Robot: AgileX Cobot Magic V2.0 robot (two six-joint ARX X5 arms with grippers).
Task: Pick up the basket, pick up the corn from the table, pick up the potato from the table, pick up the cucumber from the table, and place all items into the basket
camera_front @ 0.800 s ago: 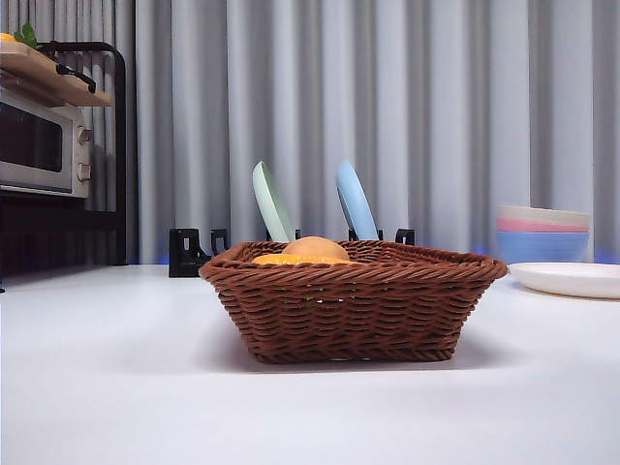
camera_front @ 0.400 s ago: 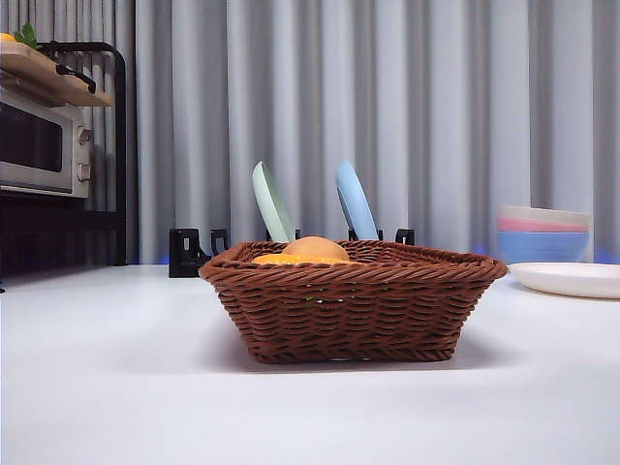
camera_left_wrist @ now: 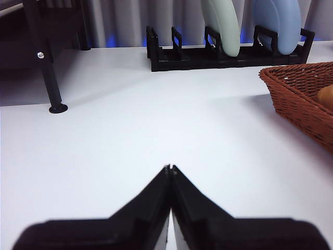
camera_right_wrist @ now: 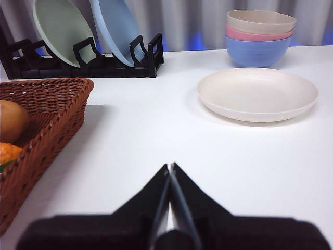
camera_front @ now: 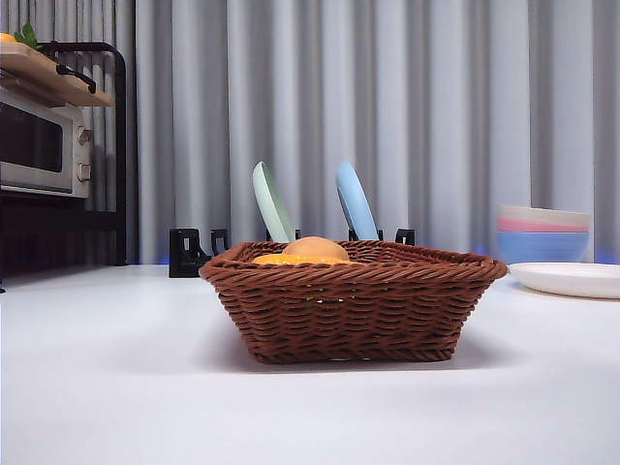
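The reddish-brown wicker basket [camera_front: 354, 302] stands on the white table in the middle of the front view. The tan potato [camera_front: 315, 248] rises above its rim, with the orange corn [camera_front: 281, 259] beside it; both also show in the right wrist view as potato [camera_right_wrist: 11, 121] and corn [camera_right_wrist: 8, 153]. A sliver of green by the corn may be the cucumber; otherwise it is hidden. My left gripper [camera_left_wrist: 170, 167] is shut and empty over bare table, left of the basket [camera_left_wrist: 304, 94]. My right gripper [camera_right_wrist: 170, 166] is shut and empty, right of the basket [camera_right_wrist: 49, 112].
A black dish rack [camera_front: 194, 252] with a green plate [camera_front: 272, 201] and a blue plate [camera_front: 356, 201] stands behind the basket. Stacked bowls [camera_right_wrist: 260, 35] and a cream plate [camera_right_wrist: 257, 94] sit at the right. A microwave [camera_front: 44, 143] on a black shelf is at the left.
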